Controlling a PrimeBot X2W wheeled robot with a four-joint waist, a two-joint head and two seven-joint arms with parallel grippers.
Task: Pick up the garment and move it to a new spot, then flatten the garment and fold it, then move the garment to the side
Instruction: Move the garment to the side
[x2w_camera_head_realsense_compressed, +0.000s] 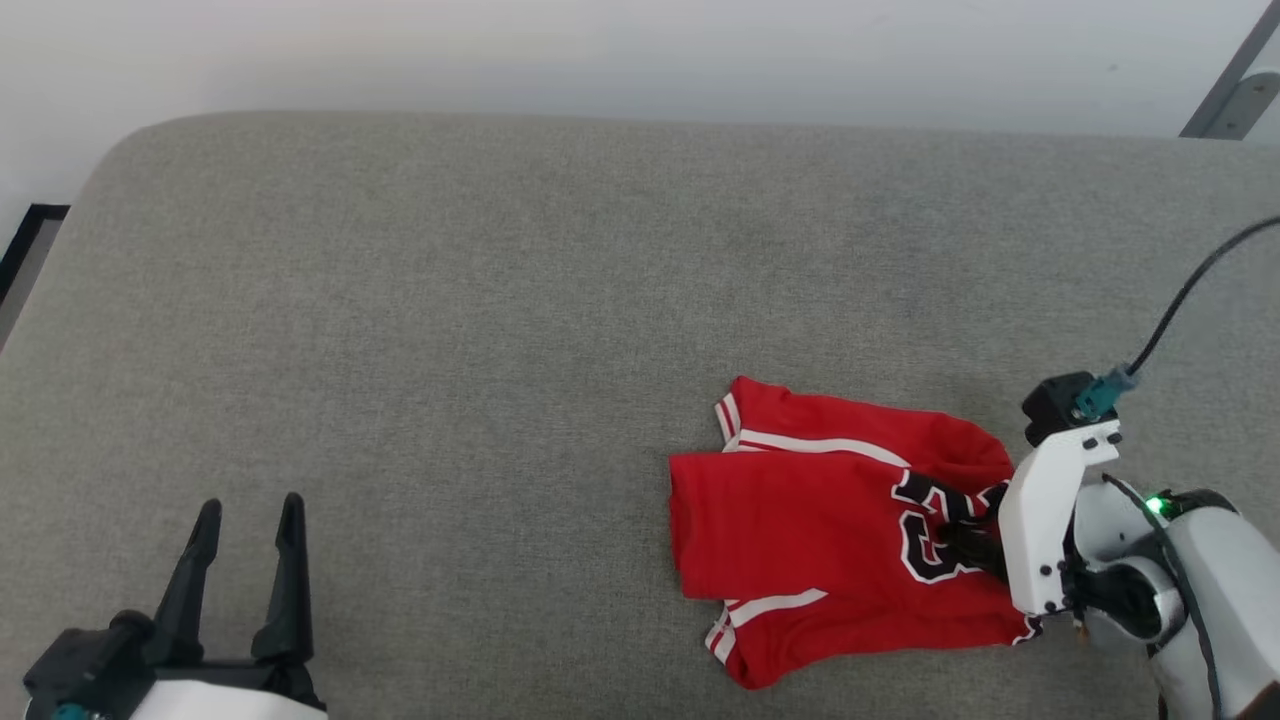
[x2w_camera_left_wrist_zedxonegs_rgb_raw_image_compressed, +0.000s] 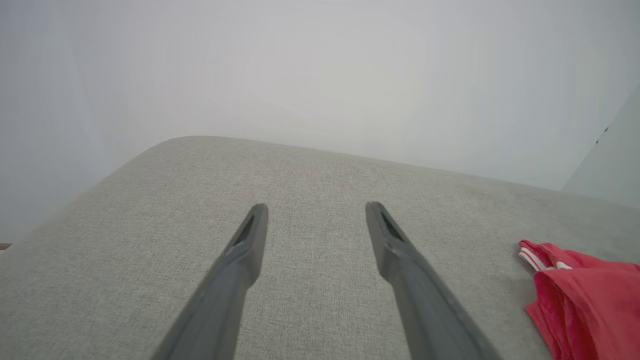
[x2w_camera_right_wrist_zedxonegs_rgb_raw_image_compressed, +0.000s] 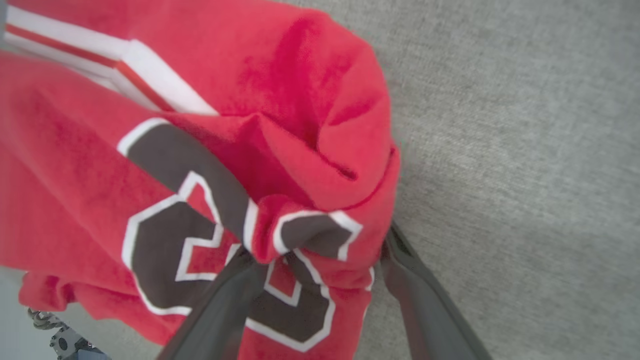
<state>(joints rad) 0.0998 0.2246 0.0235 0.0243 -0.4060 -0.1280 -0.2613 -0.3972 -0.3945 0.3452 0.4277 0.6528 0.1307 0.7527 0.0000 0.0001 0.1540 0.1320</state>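
Head view: left pincer (x2w_camera_head_realsense_compressed: 251, 502) apart, empty. Right wrist view: right pincer (x2w_camera_right_wrist_zedxonegs_rgb_raw_image_compressed: 316, 247) apart, straddling garment (x2w_camera_right_wrist_zedxonegs_rgb_raw_image_compressed: 300, 75).

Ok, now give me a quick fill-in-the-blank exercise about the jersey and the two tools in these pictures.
1. The garment is mostly ___ in colour.
2. It lies on a fabric surface coloured ___.
3. The left tool hovers with its fingers ___, away from the garment.
4. The right tool has a fold of the garment ___ its fingers.
Missing words: red; grey; open; between.
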